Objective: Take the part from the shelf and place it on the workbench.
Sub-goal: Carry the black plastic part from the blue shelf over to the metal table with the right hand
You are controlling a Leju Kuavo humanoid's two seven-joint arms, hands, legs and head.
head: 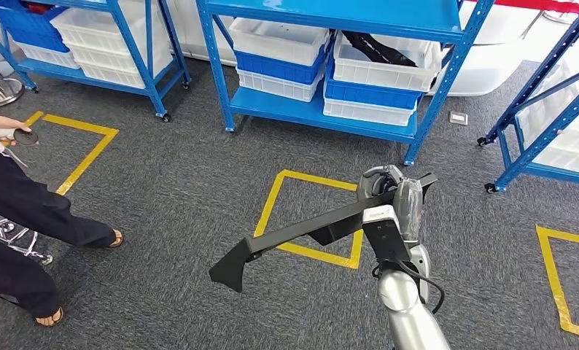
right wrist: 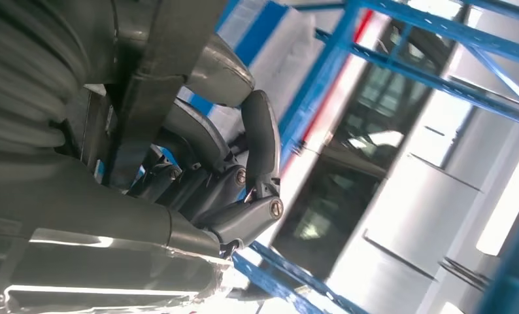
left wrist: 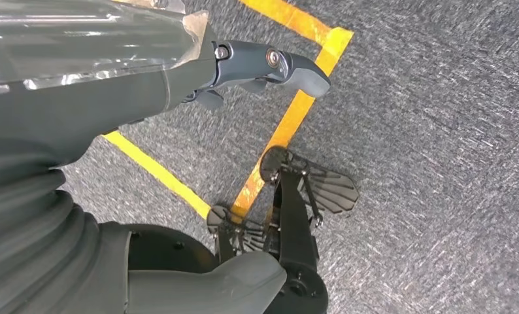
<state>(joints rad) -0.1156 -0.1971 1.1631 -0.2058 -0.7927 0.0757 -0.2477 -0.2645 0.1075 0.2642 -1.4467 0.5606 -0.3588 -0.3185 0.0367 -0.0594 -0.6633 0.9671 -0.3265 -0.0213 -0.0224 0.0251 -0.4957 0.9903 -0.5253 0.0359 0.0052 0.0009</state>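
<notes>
A: Entry. Where is the part?

B: The long black part [head: 308, 230] is off the shelf and in the right hand [head: 386, 191], carried over the grey carpet. From the head view it runs from the hand at about 2 o'clock down toward 8 o'clock, its flared end [head: 228, 270] lowest and hanging free, touching nothing.

A: Grip?

B: In the right wrist view the dark fingers [right wrist: 260, 140] are curled around the part's flat bar [right wrist: 155, 78], thumb side closing over it. Looks like a full wrap near one end, so most of the length overhangs.

A: Left hand?

B: The left hand [left wrist: 244, 72] hangs over the floor near yellow tape [left wrist: 296, 111]. A finger sticks out with nothing in it; whether the rest are spread or curled I cannot tell.

A: Surroundings?

B: Blue shelf [head: 330, 22] at 12 o'clock with white and blue bins [head: 378, 73]; a yellow floor square [head: 308, 211] under the part; a person [head: 24, 211] at 9 o'clock holding a small dark disc [head: 25, 136].

A: Step?

B: Judged: pick done, carry in hand. The workbench isn't seen, so the next move calls for turning toward it, keeping the overhanging end away from the person and shelf posts, then lowering it flat before letting go.
</notes>
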